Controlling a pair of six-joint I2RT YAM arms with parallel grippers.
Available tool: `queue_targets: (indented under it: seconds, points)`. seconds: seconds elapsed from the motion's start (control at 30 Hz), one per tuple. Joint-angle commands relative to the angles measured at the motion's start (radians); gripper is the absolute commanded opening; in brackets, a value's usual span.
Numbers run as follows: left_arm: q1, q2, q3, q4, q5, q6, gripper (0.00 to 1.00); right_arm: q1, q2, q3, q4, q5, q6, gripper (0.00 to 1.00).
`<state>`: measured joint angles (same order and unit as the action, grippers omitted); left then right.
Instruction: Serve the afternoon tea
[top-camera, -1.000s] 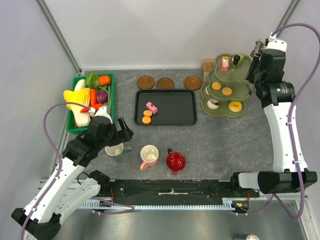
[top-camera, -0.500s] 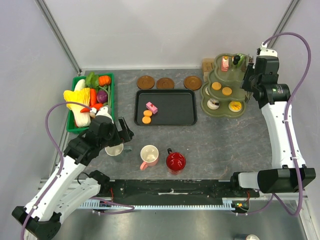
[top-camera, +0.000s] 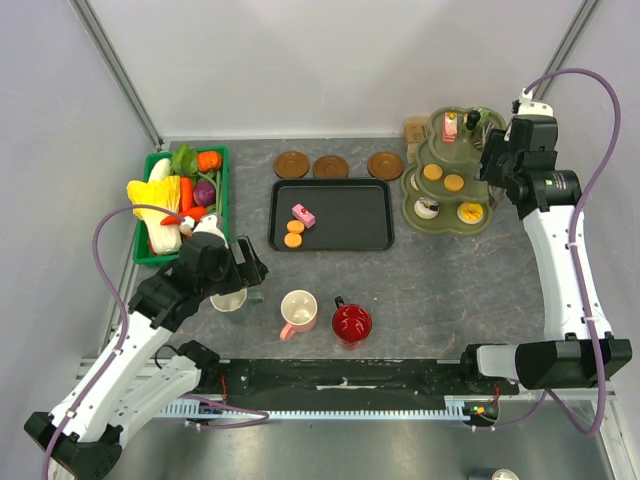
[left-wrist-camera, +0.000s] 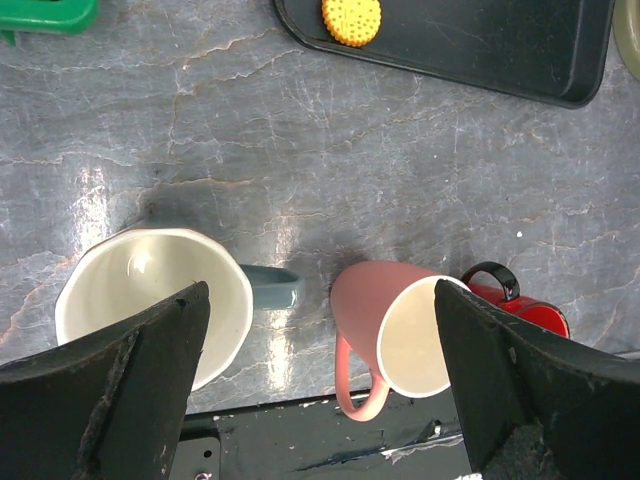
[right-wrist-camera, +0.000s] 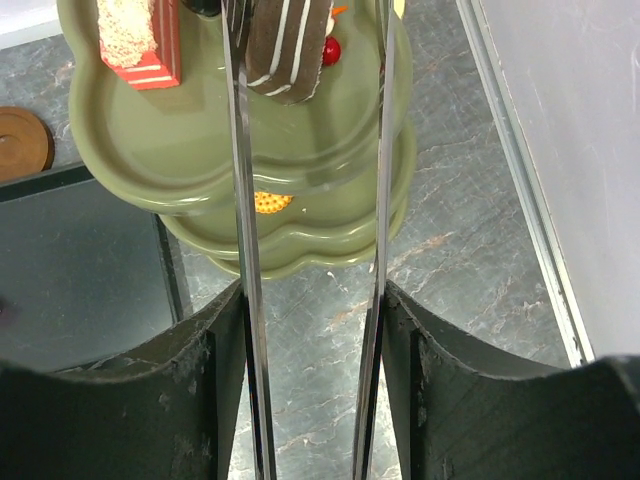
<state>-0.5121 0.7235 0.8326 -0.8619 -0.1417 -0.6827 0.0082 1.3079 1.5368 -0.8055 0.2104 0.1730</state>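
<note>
1. The right fingers (right-wrist-camera: 200, 400) stand about half open and hold the thin metal tongs (right-wrist-camera: 245, 250) between them. The blades reach over the top tier of the green tiered stand (right-wrist-camera: 180, 150).
2. The brown chocolate pastry with white stripes (right-wrist-camera: 290, 45) lies on that tier between the two blades (whether they touch it, I cannot tell).
3. If the step is to take the pastry, close slowly and evenly, so that it does not roll toward the pink layered cake slice (right-wrist-camera: 135, 40) nearby.
4. Then lift straight up, to keep the blades off the rim.
5. The left fingers (left-wrist-camera: 130, 380) are wide open and hold nothing, above the whitish mug (left-wrist-camera: 130, 280) and the pink mug (left-wrist-camera: 390, 330) on the grey table (left-wrist-camera: 400, 170).
</note>
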Motion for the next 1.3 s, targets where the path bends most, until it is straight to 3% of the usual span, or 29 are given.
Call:
queue_targets:
  seconds: [0.0, 0.63, 1.07, 1.17, 1.27]
  points:
    - [0.001, -0.015, -0.003, 0.012, 0.014, 0.012, 0.99, -0.002, -0.027, 0.088, 0.023, -0.008, -0.004, 0.59]
    - [0.003, -0.024, -0.009, 0.017, 0.021, 0.009, 0.99, -0.002, -0.084, 0.118, 0.043, -0.002, -0.009, 0.60]
    - [0.003, -0.019, -0.010, 0.015, 0.019, 0.006, 0.99, -0.002, -0.119, 0.144, 0.140, -0.541, -0.063, 0.58]
    - [0.001, -0.016, -0.010, 0.017, 0.013, 0.006, 0.99, 0.079, -0.096, 0.146, 0.128, -0.595, -0.104, 0.58]
    - [0.003, -0.015, -0.015, 0.017, 0.005, -0.001, 0.99, 0.261, -0.047, 0.160, 0.097, -0.524, -0.159, 0.58]
